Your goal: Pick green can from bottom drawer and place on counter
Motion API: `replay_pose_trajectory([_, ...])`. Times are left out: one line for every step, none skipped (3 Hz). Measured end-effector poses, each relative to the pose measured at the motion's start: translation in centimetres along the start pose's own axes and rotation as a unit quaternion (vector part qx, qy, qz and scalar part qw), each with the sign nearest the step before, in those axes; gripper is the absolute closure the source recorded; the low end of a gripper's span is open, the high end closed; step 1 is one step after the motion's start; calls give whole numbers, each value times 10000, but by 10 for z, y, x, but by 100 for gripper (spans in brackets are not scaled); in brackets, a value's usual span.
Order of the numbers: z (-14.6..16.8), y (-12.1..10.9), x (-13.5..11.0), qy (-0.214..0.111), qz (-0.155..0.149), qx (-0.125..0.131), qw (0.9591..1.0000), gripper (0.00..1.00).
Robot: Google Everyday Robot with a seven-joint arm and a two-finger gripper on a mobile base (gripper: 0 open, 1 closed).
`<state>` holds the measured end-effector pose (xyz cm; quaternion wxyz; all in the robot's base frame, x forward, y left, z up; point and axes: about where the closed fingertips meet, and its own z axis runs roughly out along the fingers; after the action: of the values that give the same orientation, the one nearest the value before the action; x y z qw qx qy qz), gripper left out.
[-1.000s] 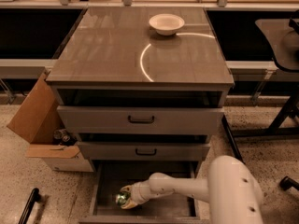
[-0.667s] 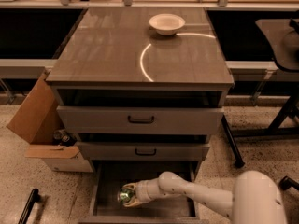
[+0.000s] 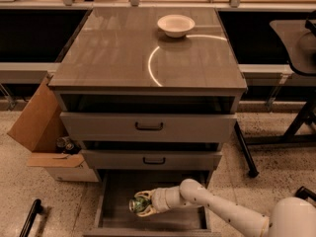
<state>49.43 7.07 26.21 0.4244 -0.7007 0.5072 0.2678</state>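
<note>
Progress stood at the grasp: the gripper [image 3: 143, 204] sat low inside the bottom drawer [image 3: 148, 221], fingers closed around the green can [image 3: 135, 204]. Lifting it out and setting it on the counter [image 3: 113, 53] remained. That glossy slab held 1 white bowl [image 3: 176, 25] near its back edge; a cardboard box [image 3: 34, 120] stood beside the cabinet.

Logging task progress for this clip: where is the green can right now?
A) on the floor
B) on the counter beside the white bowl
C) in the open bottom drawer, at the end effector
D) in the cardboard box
C: the green can is inside the open bottom drawer, with the end effector reaching in right at it; the white bowl on the counter has no can beside it.
</note>
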Motion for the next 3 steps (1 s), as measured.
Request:
replay_pose_trajectory([-18, -1, -30, -197, -276, -135, 9993, 100])
replay_pose_trajectory([-44, 0, -70, -368, -622, -304, 9969, 100])
replay_pose_trajectory([-74, -2, -111, -440, -966, -425, 9934, 100])
